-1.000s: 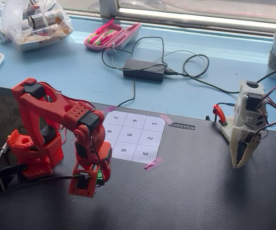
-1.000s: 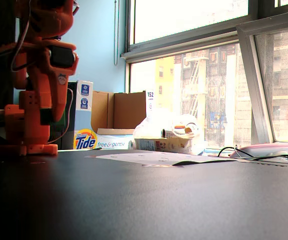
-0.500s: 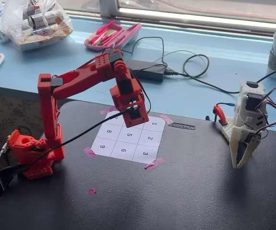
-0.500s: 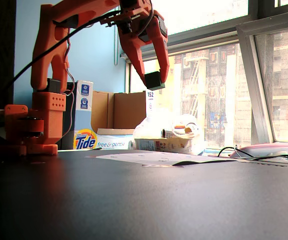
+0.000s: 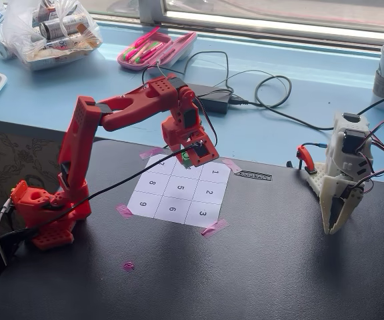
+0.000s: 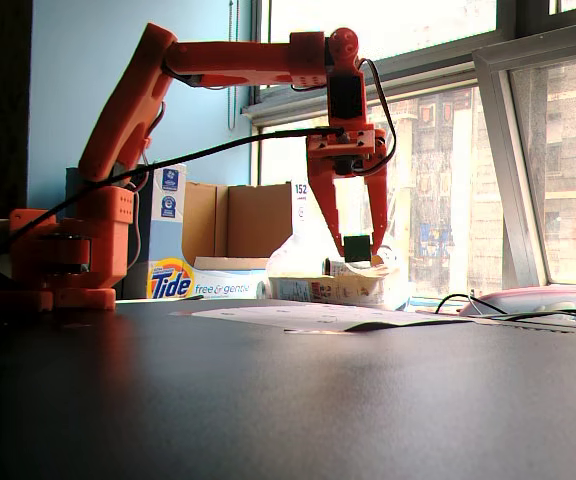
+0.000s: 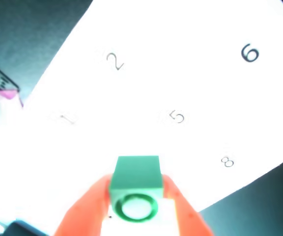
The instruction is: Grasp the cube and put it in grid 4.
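**Cube held aloft above the far row of the numbered sheet**

The orange two-finger tool (image 6: 356,250) is clamped on the tiny bright green cube with a dark ring mark on one face (image 7: 134,189), one finger on each side. In a fixed view from table height the cube (image 6: 356,247) hangs clear of the white nine-cell numbered paper sheet (image 5: 179,193), with open air beneath it. In the wrist view the ring face looks toward the camera.

What the coming move turns on is where the square marked 4 lies from the held cube. Seen from the higher fixed view, the cube (image 5: 187,159) sits over the sheet's far row, between the cell printed 1 (image 5: 215,172) and the left far corner, just beyond the 5 (image 5: 184,188). The digit 4 itself is hidden by the arm, so it is probably straight below; the drop looks short and vertical.

Nothing stands in the way on the paper. Pink tape scraps (image 5: 214,228) hold the corners, and a white idle arm (image 5: 344,180) rests well apart on the dark table (image 5: 279,267).
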